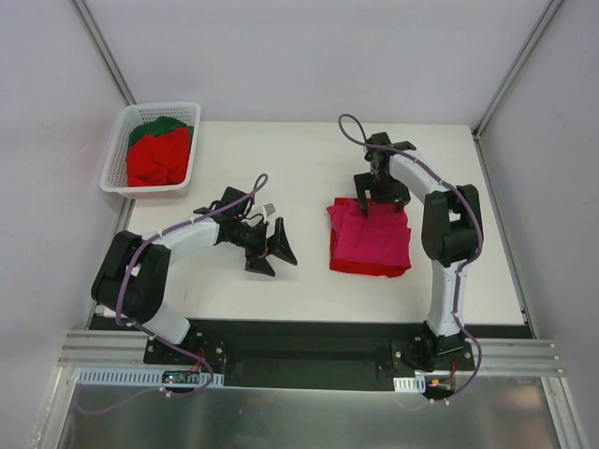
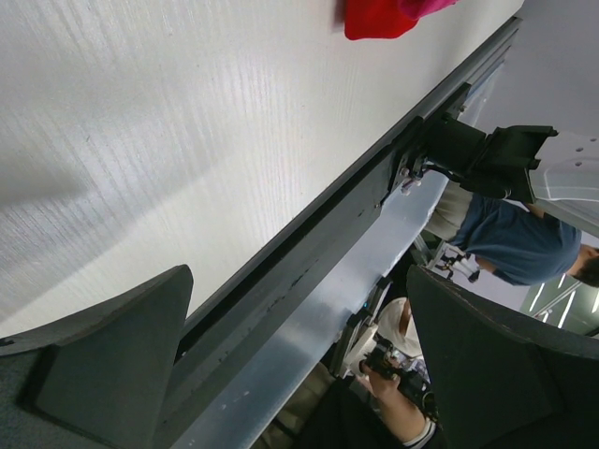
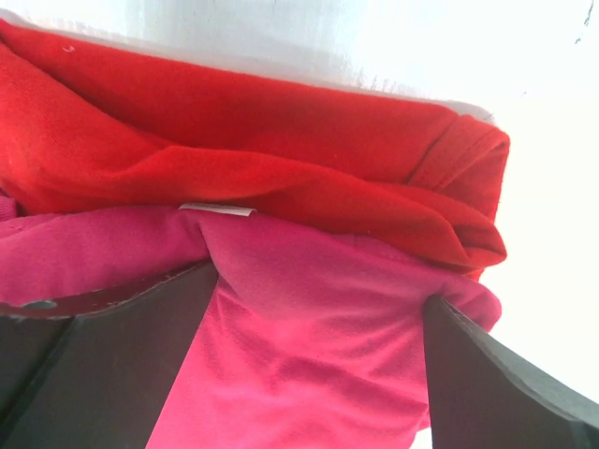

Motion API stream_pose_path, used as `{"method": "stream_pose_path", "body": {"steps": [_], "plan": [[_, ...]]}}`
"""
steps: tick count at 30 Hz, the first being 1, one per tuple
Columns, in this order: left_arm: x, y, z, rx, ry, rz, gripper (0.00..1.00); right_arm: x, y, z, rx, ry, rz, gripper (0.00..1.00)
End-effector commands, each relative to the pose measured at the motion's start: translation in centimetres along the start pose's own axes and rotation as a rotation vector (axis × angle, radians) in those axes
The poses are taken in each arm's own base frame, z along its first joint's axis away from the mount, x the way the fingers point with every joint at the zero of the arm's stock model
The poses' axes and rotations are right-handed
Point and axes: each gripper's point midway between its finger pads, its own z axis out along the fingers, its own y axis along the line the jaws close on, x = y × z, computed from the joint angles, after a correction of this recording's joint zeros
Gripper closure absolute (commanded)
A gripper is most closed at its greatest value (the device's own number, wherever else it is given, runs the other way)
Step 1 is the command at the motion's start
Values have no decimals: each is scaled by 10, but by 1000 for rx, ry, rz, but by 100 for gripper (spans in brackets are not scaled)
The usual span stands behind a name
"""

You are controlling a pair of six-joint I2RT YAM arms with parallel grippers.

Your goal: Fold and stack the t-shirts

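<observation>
A folded magenta-pink t-shirt [image 1: 374,238] lies on top of a folded red t-shirt [image 1: 367,268] right of the table's middle. My right gripper [image 1: 379,204] is down at the far edge of this pile, open. In the right wrist view its wide fingers [image 3: 112,365] rest on the pink cloth [image 3: 318,355], with the red shirt [image 3: 281,159] just beyond. My left gripper [image 1: 283,264] hovers open and empty left of the pile. A corner of the red shirt [image 2: 374,19] shows at the top of the left wrist view. More red shirts [image 1: 157,157] and a dark green one [image 1: 154,128] lie bunched in the basket.
The white lattice basket [image 1: 117,154] stands at the far left corner, partly over the table's edge. A black strip and metal rail [image 1: 309,337] run along the near edge by the arm bases. Grey walls close in the sides and back.
</observation>
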Motion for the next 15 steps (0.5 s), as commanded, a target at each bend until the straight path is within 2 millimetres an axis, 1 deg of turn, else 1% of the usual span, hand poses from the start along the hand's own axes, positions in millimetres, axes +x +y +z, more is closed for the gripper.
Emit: {"method": "stream_pose_path", "body": {"steps": [1,2,3,5,6,8,9,10,11,12,13,15], "plan": [[2,-8,-6,21,-3,42,1,-29,5,-31,-40,-134,22,4],[1,-8,-5,21,-1,42,1,-32,7,-43,-52,-162,25,4],[1,-8,-5,21,-1,44,1,-33,9,-50,-63,-175,29,4],[-1,-7,-4,20,2,42,1,-30,21,-60,-101,-185,29,4],[-2,-7,-4,18,1,45,1,-29,24,-69,-115,-202,31,4],[-3,-7,-3,17,1,45,1,-27,36,-77,-152,-219,22,4],[-3,-7,-3,18,3,46,1,-20,39,-80,-166,-222,17,4],[-4,-8,-3,18,2,47,1,-22,47,-84,-194,-247,10,4],[-4,-7,-3,15,2,46,1,-19,57,-87,-239,-248,8,4],[-5,-7,-3,17,2,47,0,-12,61,-87,-257,-247,0,4],[-5,-7,-2,17,3,46,1,-13,70,-89,-287,-266,-16,4],[-5,-7,-2,16,4,47,1,-6,80,-85,-319,-244,-31,4]]}}
